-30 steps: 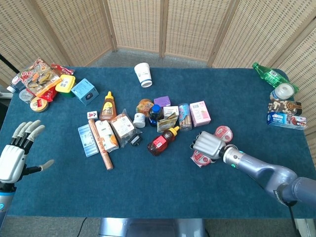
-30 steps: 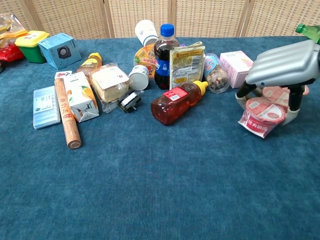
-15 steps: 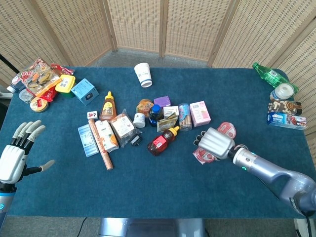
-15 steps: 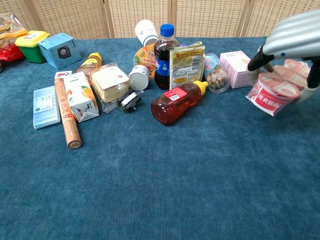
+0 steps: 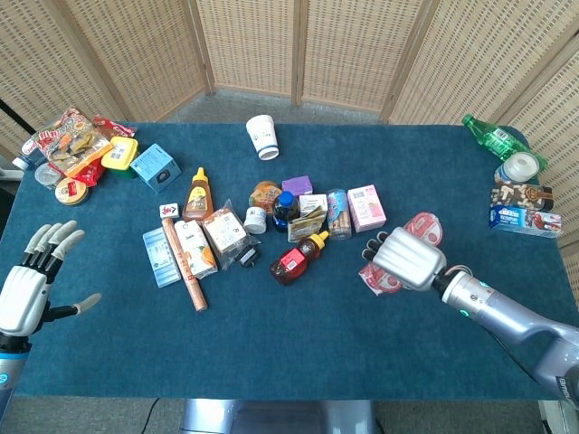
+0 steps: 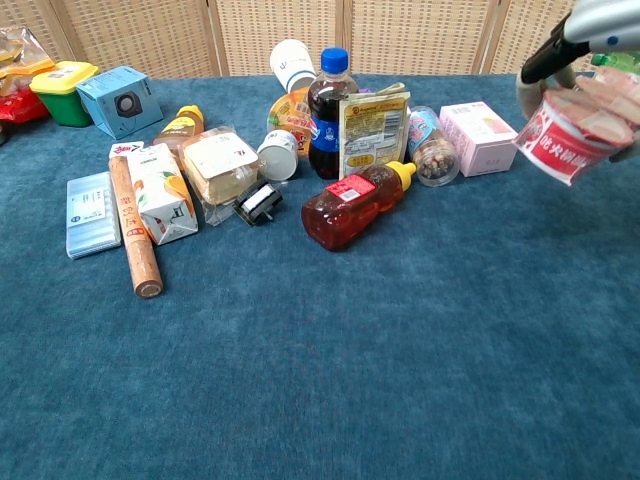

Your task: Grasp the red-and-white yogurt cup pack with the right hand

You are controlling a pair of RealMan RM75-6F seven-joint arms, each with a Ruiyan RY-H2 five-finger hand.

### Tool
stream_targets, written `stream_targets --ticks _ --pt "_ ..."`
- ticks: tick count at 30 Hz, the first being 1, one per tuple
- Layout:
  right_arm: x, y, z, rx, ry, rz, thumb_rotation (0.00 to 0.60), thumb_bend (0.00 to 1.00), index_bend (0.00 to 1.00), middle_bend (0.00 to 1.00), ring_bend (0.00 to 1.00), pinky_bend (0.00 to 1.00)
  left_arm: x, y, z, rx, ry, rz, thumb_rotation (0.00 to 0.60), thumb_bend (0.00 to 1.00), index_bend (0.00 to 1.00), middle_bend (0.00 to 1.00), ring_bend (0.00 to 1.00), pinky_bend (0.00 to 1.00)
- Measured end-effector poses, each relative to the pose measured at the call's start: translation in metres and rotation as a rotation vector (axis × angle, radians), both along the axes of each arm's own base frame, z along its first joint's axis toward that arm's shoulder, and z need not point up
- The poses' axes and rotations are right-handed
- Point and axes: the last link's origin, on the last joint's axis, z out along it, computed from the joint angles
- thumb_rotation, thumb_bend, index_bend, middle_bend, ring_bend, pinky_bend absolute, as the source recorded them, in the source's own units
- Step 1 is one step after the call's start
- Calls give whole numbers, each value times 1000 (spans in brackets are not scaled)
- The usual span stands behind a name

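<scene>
My right hand grips the red-and-white yogurt cup pack from above. In the chest view the yogurt cup pack hangs tilted, well above the blue table top, with my right hand at the upper right edge. One cup of the pack shows behind the hand in the head view. My left hand is at the near left, over the table edge, fingers spread, holding nothing.
A cluster lies mid-table: honey bottle, cola bottle, pink box, juice carton, rolling stick. A paper cup stands at the back. Snacks sit far left, a green bottle and packs far right.
My right hand has lifted the yogurt cup pack off the table and carried it straight up. The left hand has not moved.
</scene>
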Motion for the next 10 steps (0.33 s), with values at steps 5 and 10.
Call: stream_targets --ticks 5,10 --pt "6 6 11 -25 7 20 600 183 630 890 604 847 1 0 0 -6 -5 -1 600 78 111 0 0 0" --pt "11 10 17 -39 7 33 600 182 628 889 603 847 1 0 0 -9 -11 -2 600 77 112 0 0 0"
